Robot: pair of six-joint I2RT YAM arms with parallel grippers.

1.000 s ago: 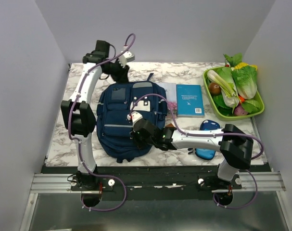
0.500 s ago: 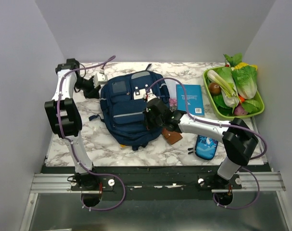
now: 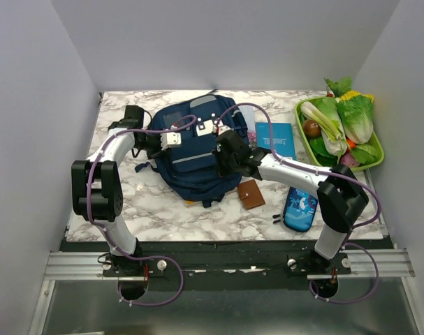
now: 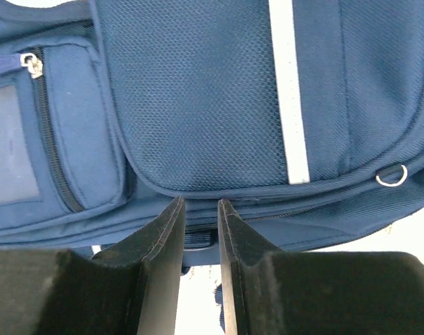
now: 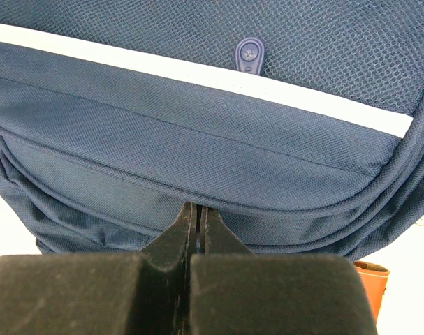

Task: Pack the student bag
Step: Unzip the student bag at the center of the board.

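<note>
The student bag lies flat on the marble table, in the upper middle of the top view. A second ago it lay lower down and a bit more to the left. Now it has slid up and turned a little. When it moved, a small brown wallet came into sight just past its lower right corner.

The left arm has moved a lot. A second ago it was up at the far edge of the table, behind the bag. Now the left gripper is at the left part of the bag. Its jaws stand a little apart, with a dark bit of the bag's edge in the gap. I cannot tell if they pinch it.

The right gripper has its jaws pressed together, with the tips right at a seam of the bag. It stayed on the bag as the bag moved, so I think this arm dragged it.

The teal book and the blue pencil case lie on the table at the right of the frame, outside the bag. The green tray of vegetables sits at the upper right. The bag looks zipped shut. So I think nothing is packed yet, and the arms are getting the bag ready to open.
</note>
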